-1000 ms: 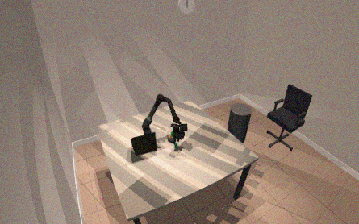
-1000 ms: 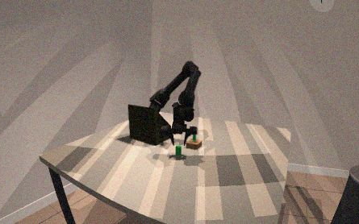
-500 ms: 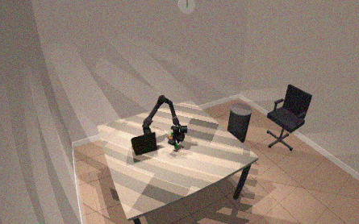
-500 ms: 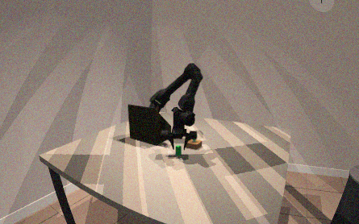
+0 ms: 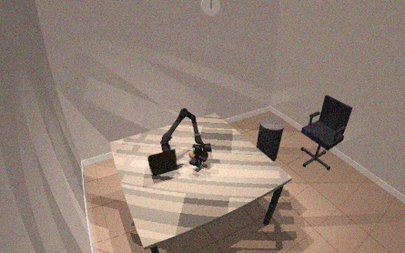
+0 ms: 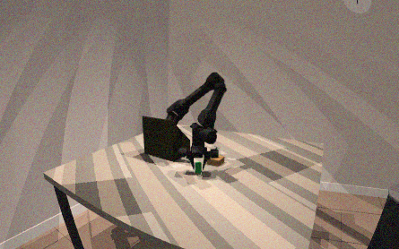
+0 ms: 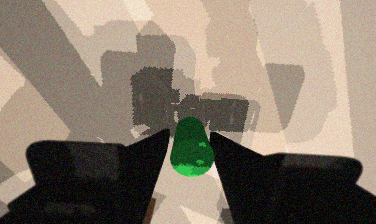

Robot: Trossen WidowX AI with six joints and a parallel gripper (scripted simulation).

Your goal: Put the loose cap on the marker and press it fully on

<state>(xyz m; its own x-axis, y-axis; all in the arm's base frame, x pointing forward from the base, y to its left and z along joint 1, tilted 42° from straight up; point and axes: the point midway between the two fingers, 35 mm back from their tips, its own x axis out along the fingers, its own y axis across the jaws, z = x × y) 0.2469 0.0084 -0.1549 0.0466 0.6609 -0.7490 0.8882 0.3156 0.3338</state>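
Note:
The green cap (image 5: pixel 199 166) (image 6: pixel 198 169) (image 7: pixel 191 150) stands upright on the table (image 5: pixel 159 214) (image 6: pixel 255 215). My gripper (image 5: pixel 199 164) (image 6: pixel 198 167) (image 7: pixel 189 134) points down over it, partly open, with one finger on each side. In the wrist view the gaps between cap and fingers are very narrow, and I see no clear grip. The orange-brown holder block (image 5: pixel 191 155) (image 6: pixel 217 160) stands just behind the gripper; only a sliver of it shows at the wrist view's bottom edge. The marker is mostly hidden by the gripper.
A dark upright panel (image 5: pixel 163 162) (image 6: pixel 160 138) stands on the table beside the arm, left of the gripper in the top and exterior views. A dark bin (image 5: pixel 269 138) and an office chair (image 5: pixel 325 129) stand on the floor away from the table.

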